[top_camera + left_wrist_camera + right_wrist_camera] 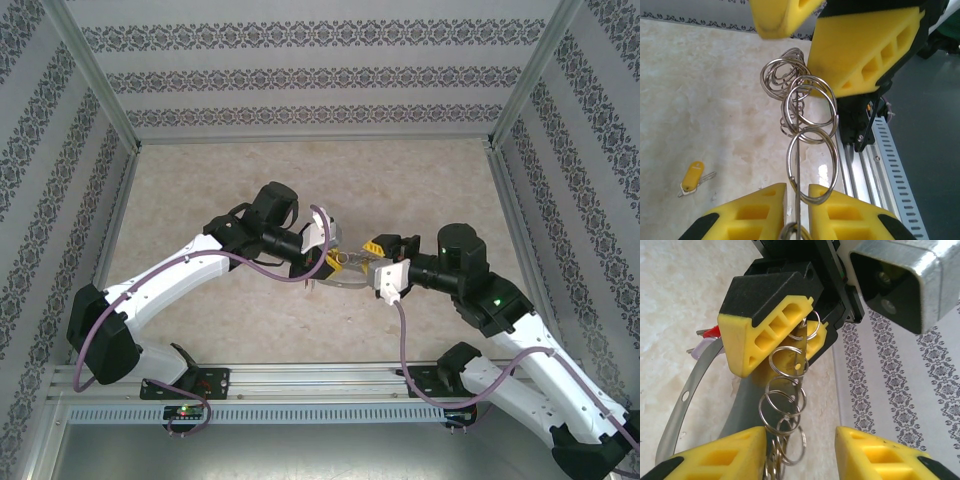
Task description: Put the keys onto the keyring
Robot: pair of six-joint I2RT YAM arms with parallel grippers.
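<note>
The keyring (343,278), a thin silver band strung with small split rings (810,107), hangs above the table between both grippers. My left gripper (797,192) is shut on the band's edge. The band with its holes (687,392) curves away to the left in the right wrist view. My right gripper (800,437) is open around the dangling rings (785,390), which brush its left finger. A yellow key (692,176) lies flat on the table, apart from both grippers. A red key (714,332) and a pale key (702,347) lie on the table behind the band.
A slotted aluminium rail (875,165) runs along the near table edge below the right gripper's fingers (860,50). Patterned walls (320,70) and metal frame posts (100,90) enclose the beige marbled table (300,170).
</note>
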